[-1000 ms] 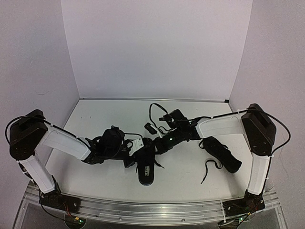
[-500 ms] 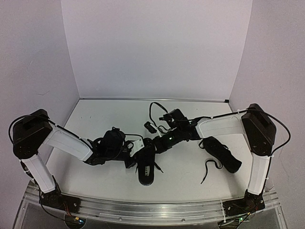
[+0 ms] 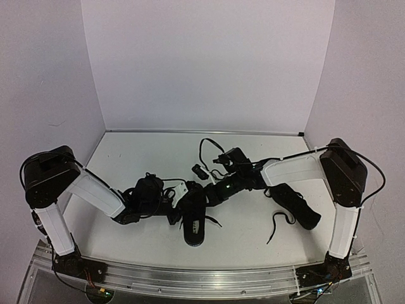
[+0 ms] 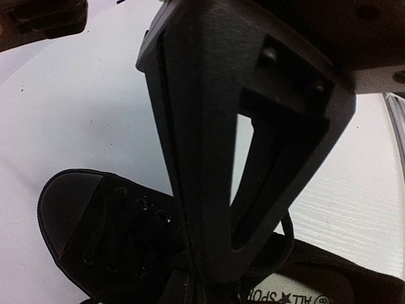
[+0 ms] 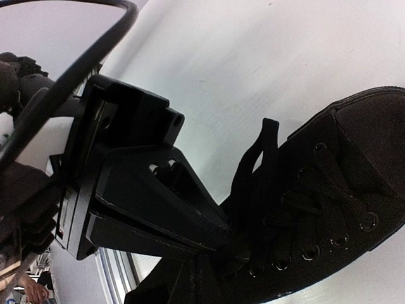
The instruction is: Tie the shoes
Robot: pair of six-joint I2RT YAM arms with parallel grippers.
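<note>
One black shoe (image 3: 195, 223) lies at the table's front middle, pale insole label up. My left gripper (image 3: 179, 204) is at its left side and my right gripper (image 3: 207, 195) at its far end. In the left wrist view the gripper (image 4: 212, 275) is closed down over the laces of the shoe (image 4: 95, 228). In the right wrist view the gripper (image 5: 237, 237) is pinched on the laces of the shoe (image 5: 342, 190), with a lace loop (image 5: 259, 152) standing up. The second shoe (image 3: 294, 204) lies to the right, its lace (image 3: 278, 223) loose on the table.
The right arm's small black wrist camera is held above the table behind the middle shoe. The right arm's cable (image 3: 204, 149) loops above it. White walls close the table at the back and both sides. A metal rail (image 3: 202, 278) runs along the front edge.
The left arm has swung a little right and its wrist has dropped lower beside the shoe. The right gripper has shifted slightly toward the front. Both stay on the middle shoe.
</note>
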